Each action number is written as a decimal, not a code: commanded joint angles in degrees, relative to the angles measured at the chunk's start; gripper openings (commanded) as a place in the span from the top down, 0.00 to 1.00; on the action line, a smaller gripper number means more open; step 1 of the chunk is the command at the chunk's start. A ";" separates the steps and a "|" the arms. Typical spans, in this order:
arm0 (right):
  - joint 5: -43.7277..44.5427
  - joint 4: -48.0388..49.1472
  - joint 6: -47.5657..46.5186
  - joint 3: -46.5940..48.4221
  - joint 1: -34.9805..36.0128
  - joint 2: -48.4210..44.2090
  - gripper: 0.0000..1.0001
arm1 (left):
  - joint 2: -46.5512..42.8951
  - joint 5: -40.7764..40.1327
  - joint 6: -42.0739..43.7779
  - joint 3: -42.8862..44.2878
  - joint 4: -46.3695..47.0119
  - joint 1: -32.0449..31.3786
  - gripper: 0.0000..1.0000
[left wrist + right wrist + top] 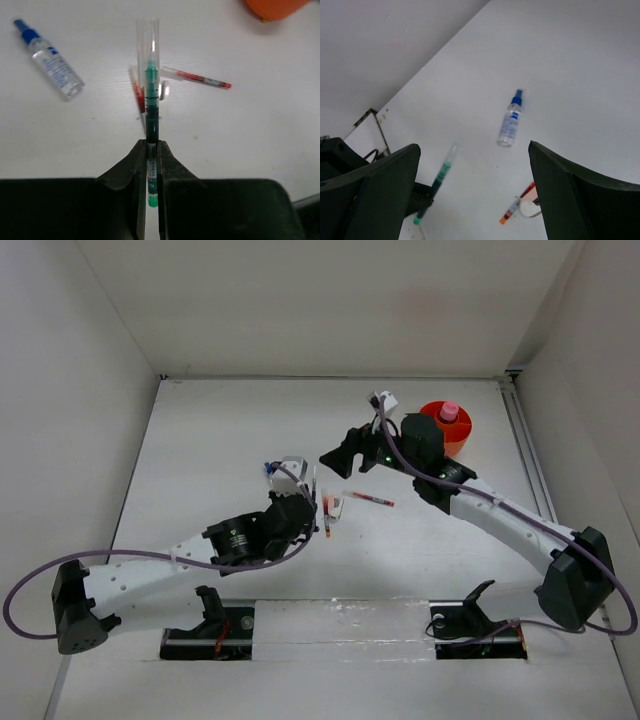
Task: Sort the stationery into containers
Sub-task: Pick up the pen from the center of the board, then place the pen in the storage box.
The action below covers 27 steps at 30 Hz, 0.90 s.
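Observation:
My left gripper (pixel 151 146) is shut on a thin green pen (pixel 151 100) with a clear cap and holds it above the table; in the top view this gripper (pixel 305 502) is at mid-table. Under the pen lie a red pen (pixel 138 95) and a small white piece (pixel 163 91). A second red pen (pixel 197 77) lies to the right. A clear blue-capped tube (pixel 52 62) lies to the left. My right gripper (pixel 340 458) is open and empty above the table. The orange tub (pixel 458 435) holds a pink-capped tube (pixel 449 412).
White walls close in the table on the left, back and right. A metal rail (pixel 525 455) runs along the right edge. The right wrist view shows the blue-capped tube (pixel 510 122), the green pen (pixel 437 180) and a red pen (pixel 517 202) below its open fingers.

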 commanded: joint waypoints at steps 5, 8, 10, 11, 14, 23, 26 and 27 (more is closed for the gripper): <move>4.23 5.94 3.41 3.64 5.49 1.40 0.05 | 0.64 -4.68 11.36 4.67 11.85 -4.67 1.00; 5.63 5.94 3.41 2.06 5.49 1.40 0.05 | 0.64 -3.36 12.69 3.53 15.11 -4.67 1.00; 5.64 5.94 4.03 1.53 5.49 0.78 0.07 | 0.03 -3.36 12.69 2.75 15.91 -4.67 1.00; 4.60 6.55 4.03 1.53 5.49 0.78 0.07 | 0.03 -3.36 13.22 2.74 16.70 -4.67 1.00; 2.66 8.32 5.43 0.91 6.10 0.78 0.09 | 0.03 -3.36 13.84 2.74 17.32 -4.67 1.00; -3.24 11.48 8.60 0.39 7.16 1.40 0.41 | 0.03 -5.37 14.98 2.21 18.37 -4.67 1.00; -3.24 11.48 9.12 0.39 7.69 1.40 0.58 | 0.03 -6.00 14.98 1.69 18.37 -4.67 1.00; -3.24 11.48 9.13 0.39 7.69 1.40 0.63 | -0.49 -6.61 14.98 1.68 18.37 -4.67 1.00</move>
